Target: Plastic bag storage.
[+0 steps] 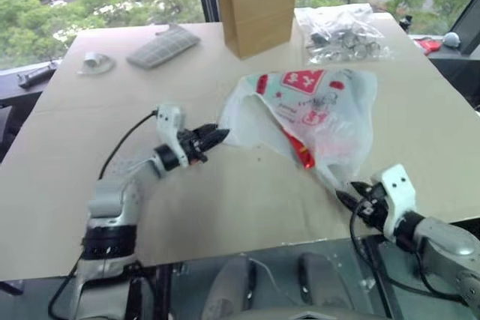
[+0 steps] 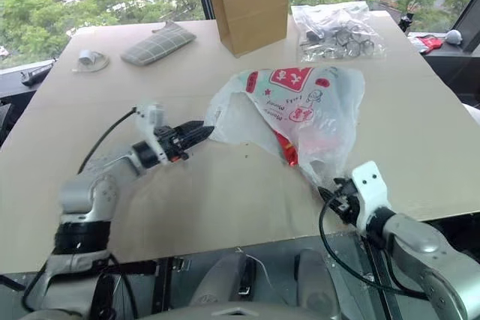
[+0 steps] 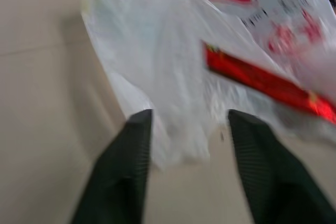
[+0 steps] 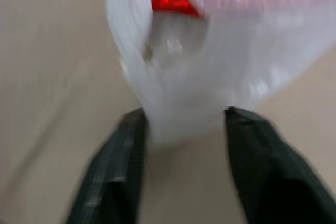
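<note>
Lying mid-desk [image 1: 67,207]: plastic bag [image 1: 315,110], crumpled, just before brown paper bag [image 1: 255,1]. Left gripper [image 3: 186,148] at bag's left corner, right gripper [image 4: 184,135] at its near corner; both spread open, film between fingers, unclamped, likely positioned for folding.

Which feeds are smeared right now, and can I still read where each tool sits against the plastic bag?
Right wrist view: heavy blur, the plastic bag a white smear between the spread fingers. Left wrist view: softer blur, bag edge readable between open fingers. Eye views: sharp; the left tool sits at the bag's left corner, the right tool at its near tip. Bright window above, no glare on the table.
</note>
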You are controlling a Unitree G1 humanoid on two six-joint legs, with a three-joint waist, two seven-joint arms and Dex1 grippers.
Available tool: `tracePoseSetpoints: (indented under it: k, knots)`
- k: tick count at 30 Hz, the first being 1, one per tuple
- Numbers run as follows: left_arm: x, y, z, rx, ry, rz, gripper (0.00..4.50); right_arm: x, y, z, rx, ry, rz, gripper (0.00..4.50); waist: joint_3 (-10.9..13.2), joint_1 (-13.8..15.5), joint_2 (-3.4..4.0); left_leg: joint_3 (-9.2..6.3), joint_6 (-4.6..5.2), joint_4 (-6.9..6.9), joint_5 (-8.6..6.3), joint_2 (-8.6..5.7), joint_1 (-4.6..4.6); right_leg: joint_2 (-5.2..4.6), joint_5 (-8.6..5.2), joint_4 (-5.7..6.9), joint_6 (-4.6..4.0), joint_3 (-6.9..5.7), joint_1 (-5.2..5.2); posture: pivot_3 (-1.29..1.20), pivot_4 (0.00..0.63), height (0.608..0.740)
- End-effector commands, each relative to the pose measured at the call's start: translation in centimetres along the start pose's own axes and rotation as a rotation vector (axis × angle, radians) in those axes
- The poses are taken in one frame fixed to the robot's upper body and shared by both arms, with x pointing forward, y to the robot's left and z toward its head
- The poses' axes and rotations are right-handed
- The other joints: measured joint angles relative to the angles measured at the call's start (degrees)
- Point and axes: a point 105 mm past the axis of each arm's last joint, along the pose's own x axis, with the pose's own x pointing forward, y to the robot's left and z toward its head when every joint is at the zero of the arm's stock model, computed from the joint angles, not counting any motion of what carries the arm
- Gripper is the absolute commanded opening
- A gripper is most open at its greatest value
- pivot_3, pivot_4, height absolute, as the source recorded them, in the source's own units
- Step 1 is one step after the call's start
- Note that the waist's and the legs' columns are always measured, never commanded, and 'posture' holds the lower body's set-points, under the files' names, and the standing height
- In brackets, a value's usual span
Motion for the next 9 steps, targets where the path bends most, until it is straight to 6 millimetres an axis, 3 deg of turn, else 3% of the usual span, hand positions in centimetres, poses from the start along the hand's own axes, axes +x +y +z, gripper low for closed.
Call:
tracePoseSetpoints:
  k: [1,2,6,9]
  knots:
    - [-3.0,-0.6,0.3,0.117,0.019,-0.006,4.05,-3.1,-0.7,2.6,-0.145,-0.114,-0.052,4.27,-0.04,0.21,-0.03,0.01,0.00,-0.13,0.00,0.02,0.01,-0.01,0.00,-0.09,0.00,0.01,0.00,0.00,0.150,0.740]
    - [-3.6,-0.7,0.0,0.126,0.032,0.003,4.33,-3.8,-0.9,2.5,-0.161,-0.107,-0.061,4.46,-0.08,0.31,-0.07,-0.01,0.00,-0.14,-0.01,0.04,0.00,-0.01,-0.01,-0.12,0.00,-0.01,0.00,0.00,0.150,0.740]
    - [-5.4,-0.6,-0.1,0.141,0.040,0.028,4.33,-6.2,-1.6,2.3,-0.173,-0.093,-0.094,4.46,-0.43,0.91,-0.32,-0.01,0.01,-0.14,-0.01,0.21,0.02,0.02,-0.21,-0.37,-0.02,-0.12,0.11,0.00,0.150,0.740]
    - [-6.0,-0.5,-0.1,0.140,0.037,0.046,4.33,-6.9,-2.2,1.9,-0.189,-0.075,-0.099,4.46,-0.63,1.02,-0.44,0.00,-0.11,-0.15,-0.08,0.32,0.06,0.02,-0.26,-0.52,0.05,-0.20,0.20,0.00,0.150,0.740]
